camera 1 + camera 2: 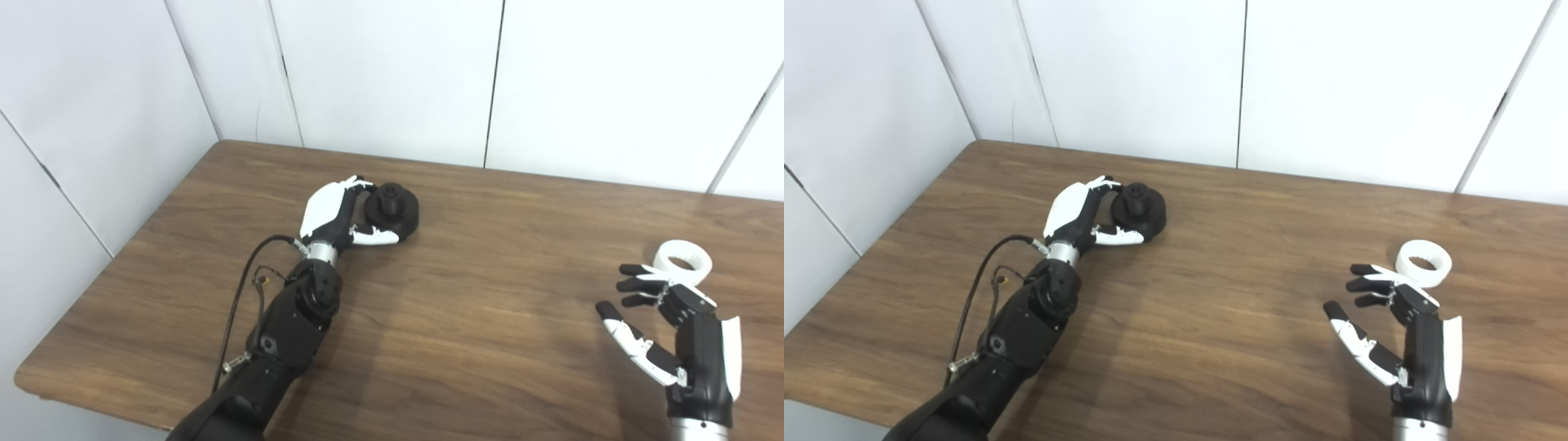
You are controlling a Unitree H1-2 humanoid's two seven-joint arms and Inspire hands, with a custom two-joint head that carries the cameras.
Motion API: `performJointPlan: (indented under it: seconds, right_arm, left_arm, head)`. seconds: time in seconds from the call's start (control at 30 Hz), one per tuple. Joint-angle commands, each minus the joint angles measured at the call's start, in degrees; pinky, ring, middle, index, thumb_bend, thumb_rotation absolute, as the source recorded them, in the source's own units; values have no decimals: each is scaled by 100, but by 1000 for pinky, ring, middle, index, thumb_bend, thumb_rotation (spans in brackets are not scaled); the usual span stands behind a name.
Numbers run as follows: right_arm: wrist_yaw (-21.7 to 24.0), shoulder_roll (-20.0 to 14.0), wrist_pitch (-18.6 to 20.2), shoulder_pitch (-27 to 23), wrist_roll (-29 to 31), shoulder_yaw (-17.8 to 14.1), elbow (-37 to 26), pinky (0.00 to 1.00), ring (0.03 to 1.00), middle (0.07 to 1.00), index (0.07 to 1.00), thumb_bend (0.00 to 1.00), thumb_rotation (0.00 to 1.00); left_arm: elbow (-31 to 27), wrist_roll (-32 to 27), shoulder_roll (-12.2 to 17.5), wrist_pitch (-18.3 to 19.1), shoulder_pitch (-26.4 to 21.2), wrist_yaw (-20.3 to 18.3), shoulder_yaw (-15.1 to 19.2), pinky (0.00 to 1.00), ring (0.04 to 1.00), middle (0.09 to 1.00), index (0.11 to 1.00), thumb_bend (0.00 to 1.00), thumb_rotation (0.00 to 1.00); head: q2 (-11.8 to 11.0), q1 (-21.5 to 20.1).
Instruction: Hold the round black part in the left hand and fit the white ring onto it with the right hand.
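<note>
the round black part [392, 209] sits on the wooden tabletop [465, 318] slightly left of the middle, with the left robot hand [339, 213] curled around its near side, fingers and thumb touching it. whether it is lifted is hard to tell. the white ring [682, 262] lies flat at the right, just beyond the right robot hand [670, 324], whose fingers are spread and empty.

A wooden table [465, 343] with dark brown grain is shown, its left corner rounded. It is set into a corner formed by white wall panels [392, 73], which are divided by thin dark seams.
</note>
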Motion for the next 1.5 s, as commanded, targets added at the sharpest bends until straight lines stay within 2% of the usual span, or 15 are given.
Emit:
performJointPlan:
  seconds: [0.0,0.23,0.4,0.63,0.97,1.13,1.47]
  right_arm:
    - [-6,23,-7,12,-7,-13,-188,487,589,662,498,502,152]
    - [-25,11,26,21,-7,-22,-223,482,585,661,498,502,152]
    - [0,-9,35,23,47,-34,-243,484,587,658,499,502,151]
    - [-19,-23,21,11,-37,-43,-247,481,585,660,499,501,150]
    - [-6,5,50,6,-29,-35,-300,477,580,655,499,501,148]
    - [-24,18,63,-10,-70,-32,-275,485,585,656,499,501,151]
    - [-59,50,21,-12,-119,-6,-236,480,577,652,499,502,153]
  left_arm:
    - [55,-117,-19,-157,-212,62,4,808,939,918,682,847,285]
    - [108,-194,-57,-156,-211,157,-26,787,929,910,645,842,220]
    - [32,-204,-56,-33,-187,109,-76,792,935,917,643,830,209]
    - [-73,-223,-91,-68,-84,112,-138,830,938,904,608,844,203]
    - [-613,-162,-149,123,262,-172,-390,834,949,916,596,844,211]
    - [-961,-259,-212,-65,561,-394,-572,786,926,909,601,858,214]
    - [-1907,-222,-379,-14,1163,-605,-811,813,944,919,603,856,214]
  head:
    - [15,0]
    - [41,1]
    - [45,-9]
    - [64,-33]
    - [84,-26]
    - [90,-64]
    - [121,-192]
